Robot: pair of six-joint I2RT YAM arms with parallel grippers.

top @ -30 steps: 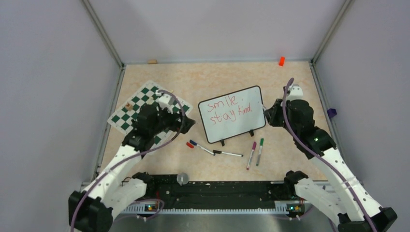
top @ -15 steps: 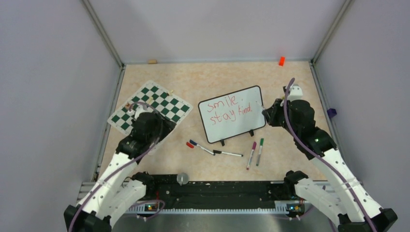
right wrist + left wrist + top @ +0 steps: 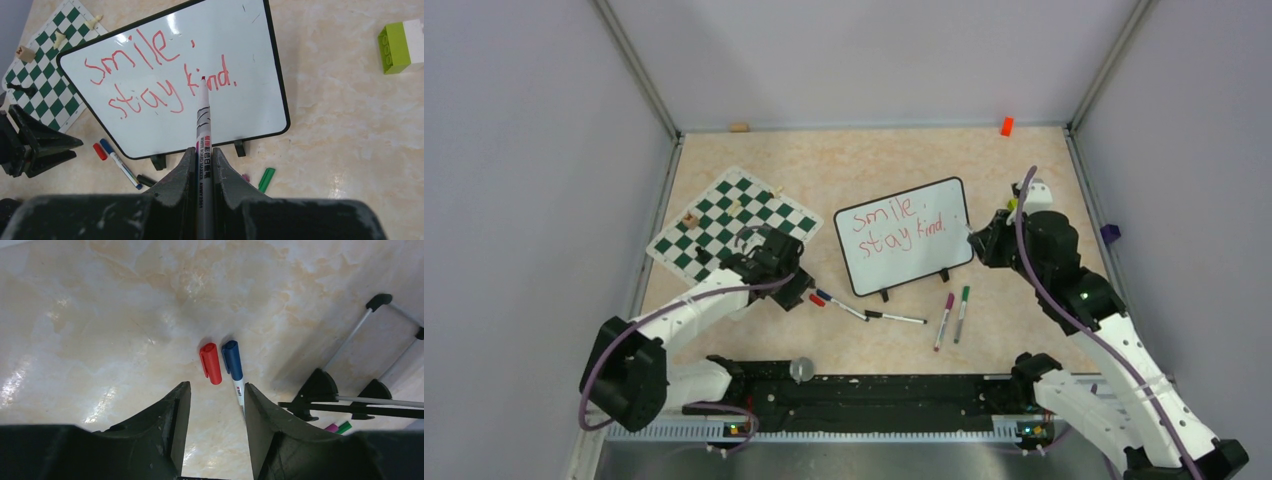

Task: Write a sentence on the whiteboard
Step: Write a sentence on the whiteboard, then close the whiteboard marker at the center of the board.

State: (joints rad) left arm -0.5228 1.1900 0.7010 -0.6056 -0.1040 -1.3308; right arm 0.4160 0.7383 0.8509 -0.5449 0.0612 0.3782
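Note:
The whiteboard (image 3: 924,255) (image 3: 240,112) stands on its two black feet at mid-table. It carries the sentence (image 3: 892,224) (image 3: 150,80) in red, "smile. stay kind." on two lines. My right gripper (image 3: 976,238) (image 3: 202,152) is shut on a red-tipped marker (image 3: 203,115), whose tip sits at the word "kind". My left gripper (image 3: 796,293) (image 3: 216,390) hovers low over the table left of the board, open with nothing between its fingers. A red cap (image 3: 210,363) and a blue-capped marker (image 3: 232,362) lie just beyond its fingertips.
A green-and-white chess mat (image 3: 729,222) with a few pieces lies at the left. A black marker (image 3: 894,318), a purple one (image 3: 944,320) and a green one (image 3: 962,313) lie in front of the board. A green-and-white block (image 3: 400,45) sits right of it.
My left arm has swung off the chess mat toward the red cap and blue marker, and its jaws have narrowed. The right gripper and its marker have hardly moved.

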